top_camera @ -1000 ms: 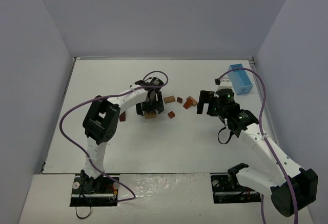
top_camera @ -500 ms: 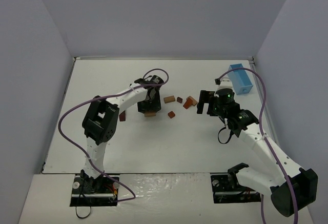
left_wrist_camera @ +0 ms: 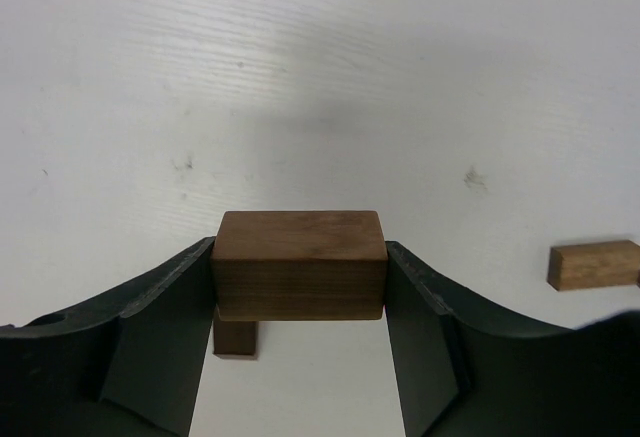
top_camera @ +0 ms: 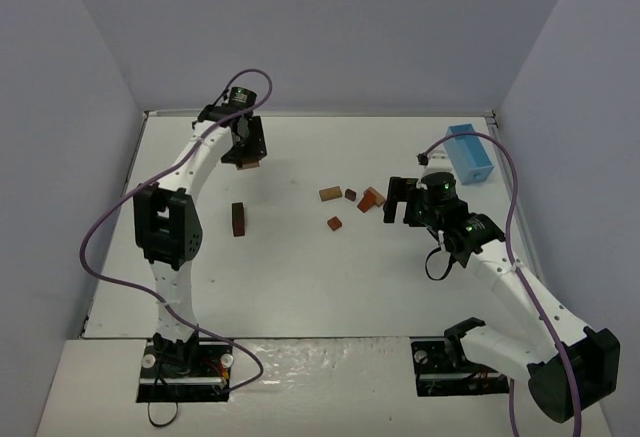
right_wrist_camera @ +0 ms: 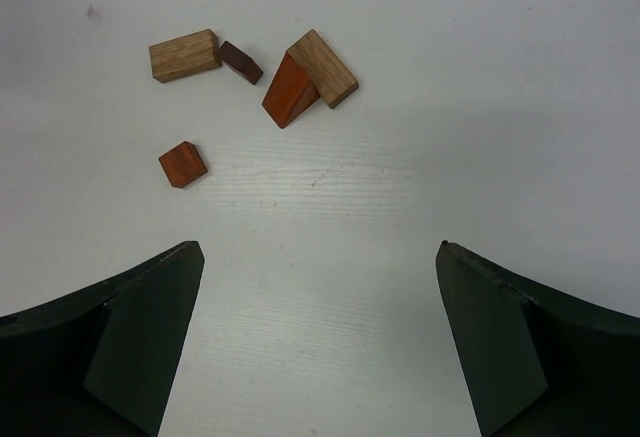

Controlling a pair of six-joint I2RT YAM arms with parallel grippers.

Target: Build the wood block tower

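Left gripper (left_wrist_camera: 300, 282) is clenched on a brown cuboid (left_wrist_camera: 300, 257), one finger pressed to each end, holding it above the white table (top_camera: 290, 277). Back toward that arm's base from the gripper, a dark reddish-brown block (top_camera: 238, 220) stands upright, alone. On to the loose wood blocks: a tan cuboid (right_wrist_camera: 185, 55) with a small dark brown block (right_wrist_camera: 241, 62) right against it. Next comes a reddish-brown wedge (right_wrist_camera: 286, 95) touching a tan block (right_wrist_camera: 325, 67), with a reddish-brown cube (right_wrist_camera: 183, 164) apart from them and nearer the fingers. All lie ahead and left of the right gripper (right_wrist_camera: 317, 247), its jaws spread wide and grasping nothing. Behind that gripper sits the light blue box (top_camera: 470, 154).
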